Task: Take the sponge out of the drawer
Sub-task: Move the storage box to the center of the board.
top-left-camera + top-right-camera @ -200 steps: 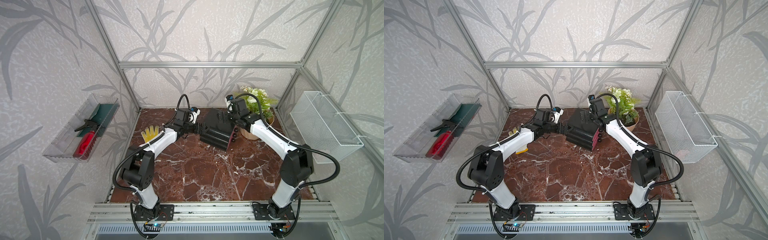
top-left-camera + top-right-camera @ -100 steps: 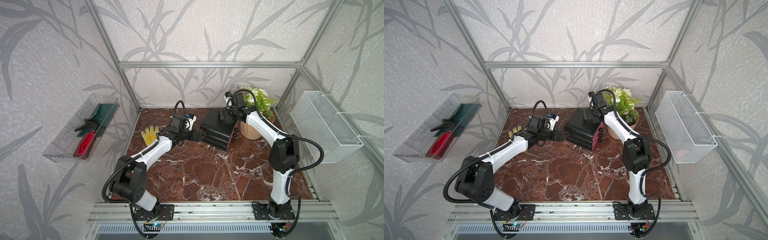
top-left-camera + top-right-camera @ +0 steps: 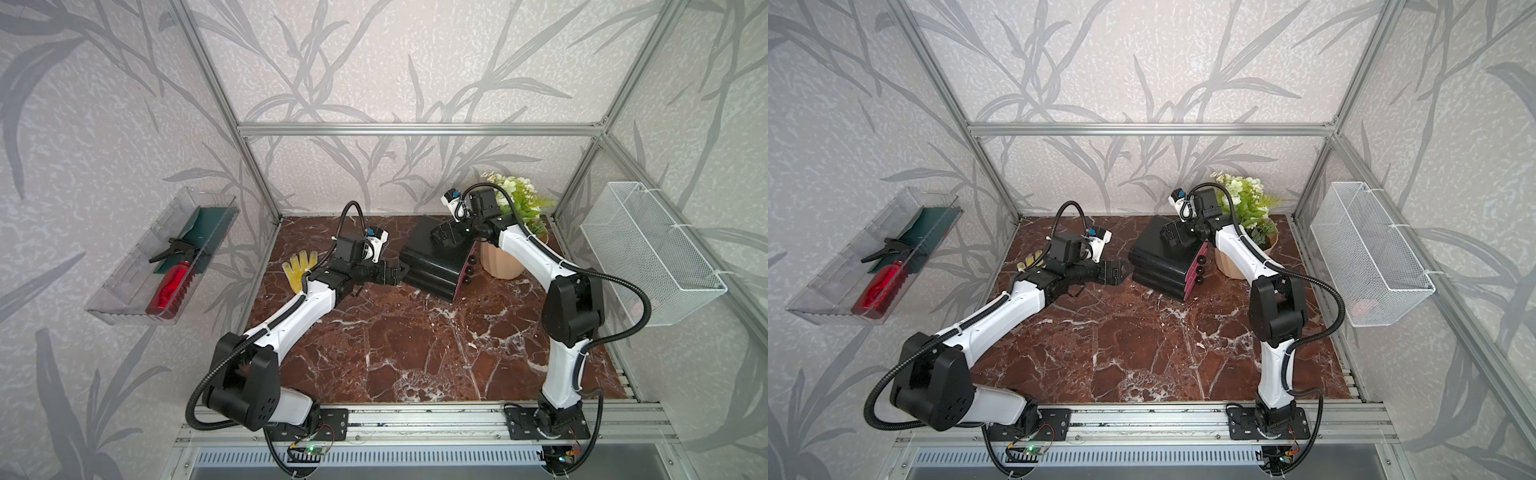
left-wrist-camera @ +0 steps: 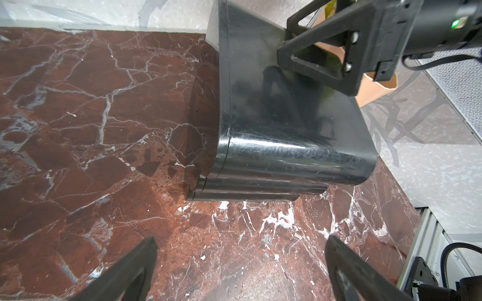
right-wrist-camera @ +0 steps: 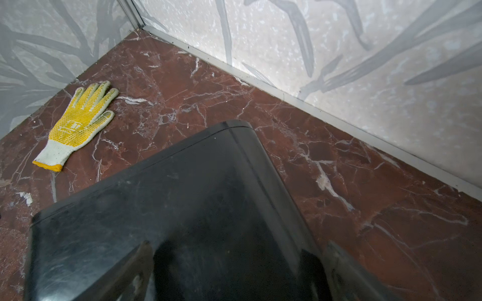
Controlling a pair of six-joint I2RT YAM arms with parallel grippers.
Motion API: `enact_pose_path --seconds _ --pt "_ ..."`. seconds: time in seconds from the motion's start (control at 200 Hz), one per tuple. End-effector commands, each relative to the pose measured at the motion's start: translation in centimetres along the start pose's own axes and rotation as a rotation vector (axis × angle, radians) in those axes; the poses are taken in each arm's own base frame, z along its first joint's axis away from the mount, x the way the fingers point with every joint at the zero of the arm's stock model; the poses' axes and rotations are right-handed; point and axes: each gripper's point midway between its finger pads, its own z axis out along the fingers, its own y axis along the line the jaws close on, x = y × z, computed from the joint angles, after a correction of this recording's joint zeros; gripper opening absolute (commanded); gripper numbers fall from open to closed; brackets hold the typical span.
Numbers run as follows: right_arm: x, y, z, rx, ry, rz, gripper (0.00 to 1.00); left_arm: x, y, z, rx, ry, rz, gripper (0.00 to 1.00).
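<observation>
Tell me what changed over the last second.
The left claw eased back from the drawer unit; the right claw shifted to the robot's left over its top. Both stay open, empty. Drawer unit, glove and plant pot stayed put.

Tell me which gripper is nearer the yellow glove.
Left. The left gripper hangs open between the glove and the black drawer unit; the right gripper is open over the unit's top, farther off.
</observation>
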Motion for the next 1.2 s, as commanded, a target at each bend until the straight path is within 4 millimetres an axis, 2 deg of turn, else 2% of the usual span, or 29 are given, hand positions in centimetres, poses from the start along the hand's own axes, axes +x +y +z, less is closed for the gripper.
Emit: enact_pose_path --seconds 0.0,0.23,0.35,0.43,0.495,0.595,0.635,0.695,0.76,0.855,1.0,1.12,1.2 --pt "6.4 5.6 0.9 -0.183 0.191 0.102 1.00 -0.6 -0.3 -1.3 -0.016 -0.039 0.019 0.99" --pt "8.8 11.5 2.2 -0.242 0.211 0.111 1.00 -0.6 -0.2 -2.3 -0.040 -0.056 0.010 0.99" --pt "9.1 14.5 2.3 -0.268 0.194 0.091 1.00 -0.6 0.5 -3.5 -0.103 -0.065 0.005 0.99" --pt "8.5 14.8 1.7 -0.216 0.165 0.034 1.00 -0.6 0.9 -4.5 -0.146 -0.073 0.000 0.99" --pt "6.7 14.1 0.3 -0.158 0.112 0.016 1.00 -0.5 1.0 -5.1 -0.164 -0.077 0.002 0.99" --pt "2.7 12.9 -2.9 -0.069 -0.027 0.018 0.99 -0.3 1.3 -5.9 -0.193 -0.078 -0.003 1.00" --pt "0.6 12.9 -5.1 -0.044 -0.103 0.016 0.99 -0.2 1.4 -6.1 -0.202 -0.081 -0.007 0.99" --pt "-0.8 12.6 -7.4 -0.004 -0.158 0.028 0.99 -0.2 1.4 -6.3 -0.207 -0.088 -0.014 0.99" --pt "-0.8 12.2 -9.6 0.035 -0.172 0.032 0.99 -0.2 1.4 -6.5 -0.207 -0.090 -0.020 0.99" --pt "1.8 10.9 -11.7 0.106 -0.118 0.061 0.99 -0.2 1.4 -6.3 -0.204 -0.085 -0.027 0.99" --pt "7.9 9.2 -13.9 0.186 -0.035 0.157 0.99 -0.4 1.6 -5.7 -0.210 -0.067 -0.051 0.99" --pt "11.8 9.5 -15.2 0.169 -0.005 0.216 0.99 -0.5 1.6 -4.9 -0.202 -0.039 -0.059 0.99" --pt "13.0 10.6 -15.5 0.107 -0.013 0.236 0.99 -0.6 1.6 -4.2 -0.190 -0.025 -0.066 0.99"
